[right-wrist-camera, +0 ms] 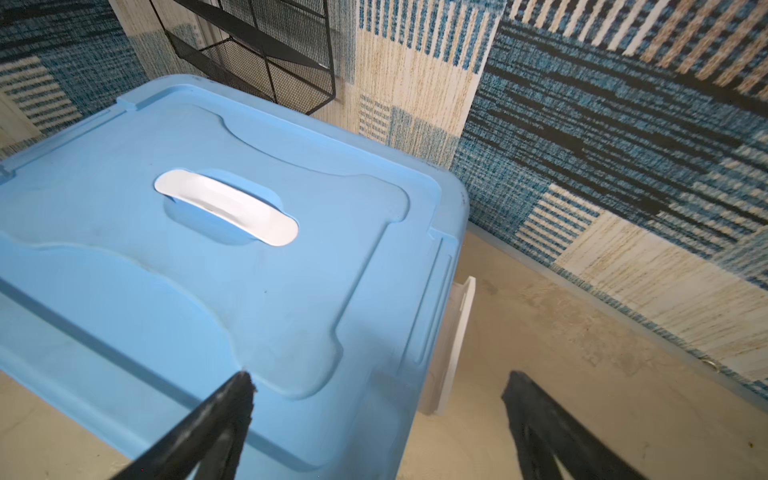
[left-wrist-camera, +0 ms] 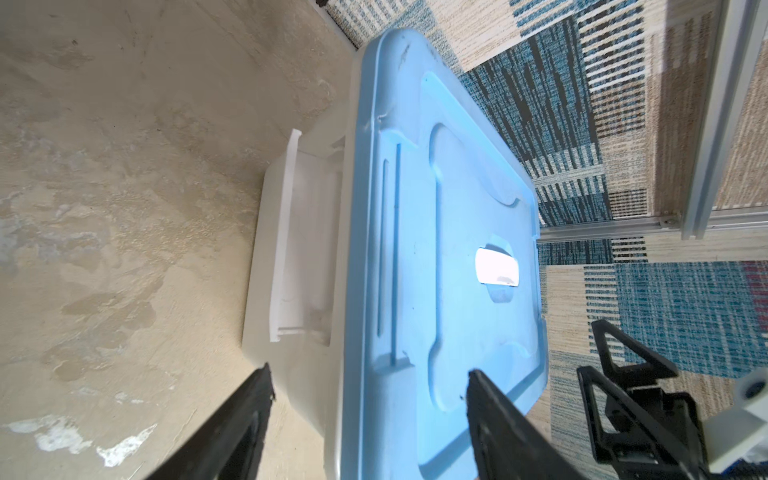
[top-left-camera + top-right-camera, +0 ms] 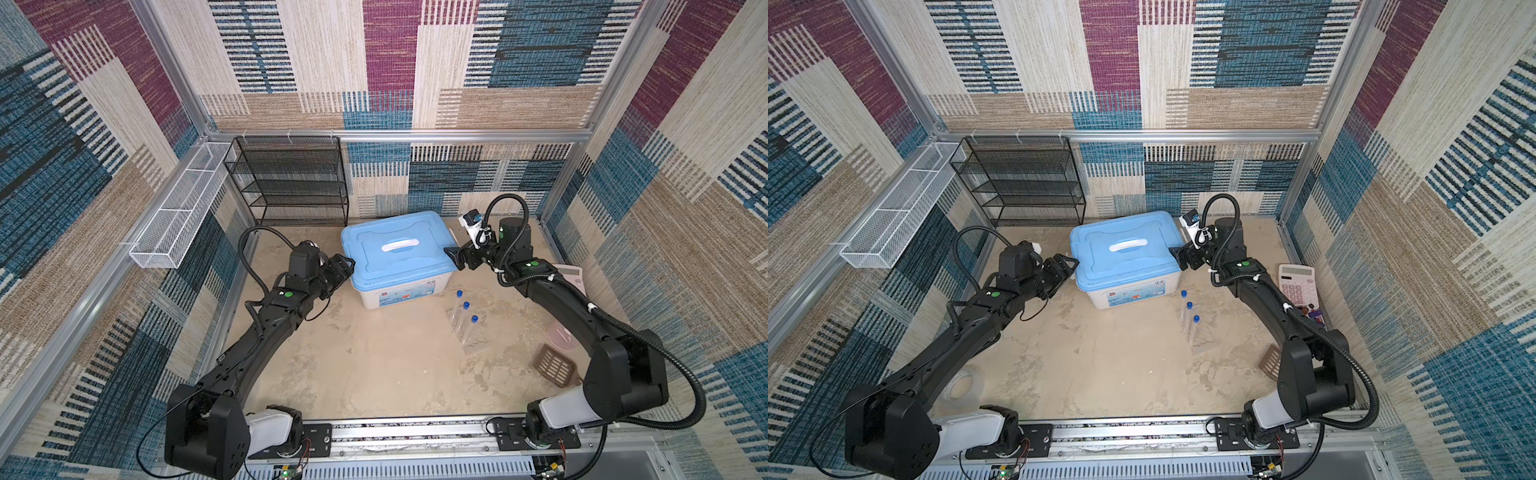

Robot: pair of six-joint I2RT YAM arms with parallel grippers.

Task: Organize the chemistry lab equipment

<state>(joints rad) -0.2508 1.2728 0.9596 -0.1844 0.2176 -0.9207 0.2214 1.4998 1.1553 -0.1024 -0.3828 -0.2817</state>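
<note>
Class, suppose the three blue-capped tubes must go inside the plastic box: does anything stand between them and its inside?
Yes: the blue lid covers the box. The tubes lie on the table in front of it, nothing visible between. The left gripper and right gripper stand open at the lid's ends.

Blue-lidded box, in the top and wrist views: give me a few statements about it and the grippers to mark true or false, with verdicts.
1. The blue lid is on the box. True.
2. The left gripper is shut on the white handle. False: its jaws stand open at the box's left side, off the handle.
3. Three tubes lie on the table, outside the box. True.
4. The right gripper holds a tube. False: it is open and empty at the box's right side.
</note>
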